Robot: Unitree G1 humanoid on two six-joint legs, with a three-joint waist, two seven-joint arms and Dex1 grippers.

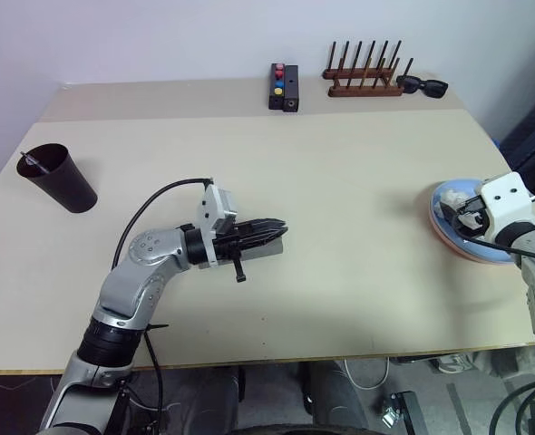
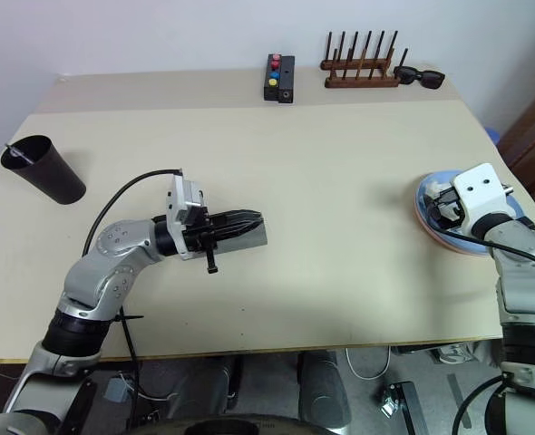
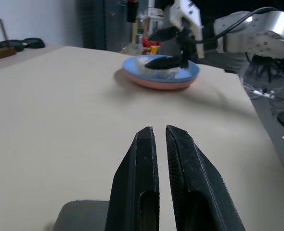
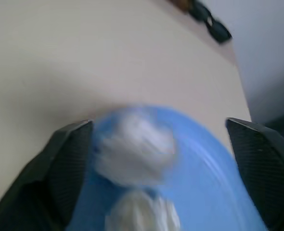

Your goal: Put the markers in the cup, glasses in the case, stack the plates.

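Note:
The light blue plate [image 1: 448, 194] lies stacked on the salmon pink plate [image 1: 468, 253] at the table's right edge. My right gripper [image 1: 463, 217] hovers just over the blue plate, open, with nothing between its fingers [image 4: 70, 159]. Mid-table, my left gripper [image 1: 278, 230] is shut and empty, and its fingers [image 3: 144, 173] lie level over the closed grey case [image 2: 253, 238]. The dark cup [image 1: 61, 178] stands at the far left with a thin dark marker [image 1: 34, 162] leaning inside it. The glasses are at the back edge, just right of the peg rack.
At the back edge stand a black box with coloured buttons [image 1: 284, 86], a wooden peg rack [image 1: 363, 80] and black sunglasses [image 1: 423, 86]. The plates sit close to the table's right edge. Bare tabletop lies between the two arms.

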